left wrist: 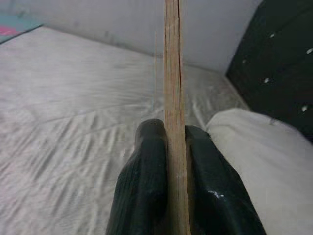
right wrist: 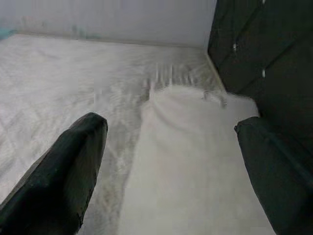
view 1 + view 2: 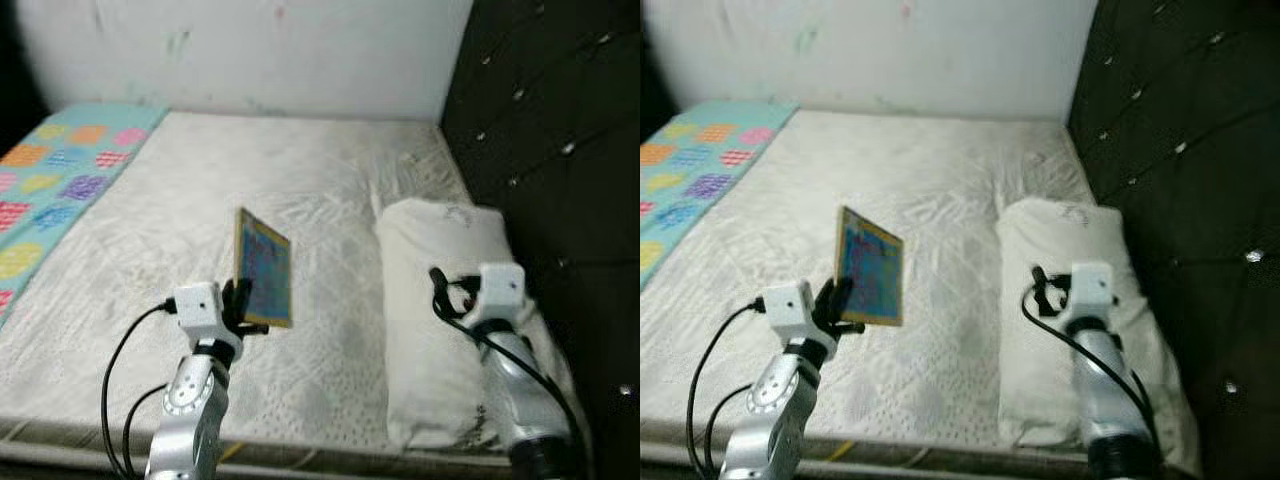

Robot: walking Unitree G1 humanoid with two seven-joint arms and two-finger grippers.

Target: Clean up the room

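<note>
A thin wooden board with a yellow edge and a blue face stands upright above the bed, held by its near upright edge in my left gripper (image 3: 240,305). In the left wrist view the board (image 1: 174,98) shows edge-on, clamped between the two black fingers (image 1: 146,186). My right gripper (image 2: 171,161) is open over the white pillow (image 3: 440,300), with nothing between its fingers (image 2: 63,171). The pillow (image 2: 190,161) lies along the bed's right side.
The bed (image 3: 200,200) has a pale patterned sheet. A turquoise blanket (image 3: 50,180) with coloured patches lies at the left. A dark tufted headboard (image 3: 560,130) rises on the right, and a white wall (image 3: 250,50) stands behind.
</note>
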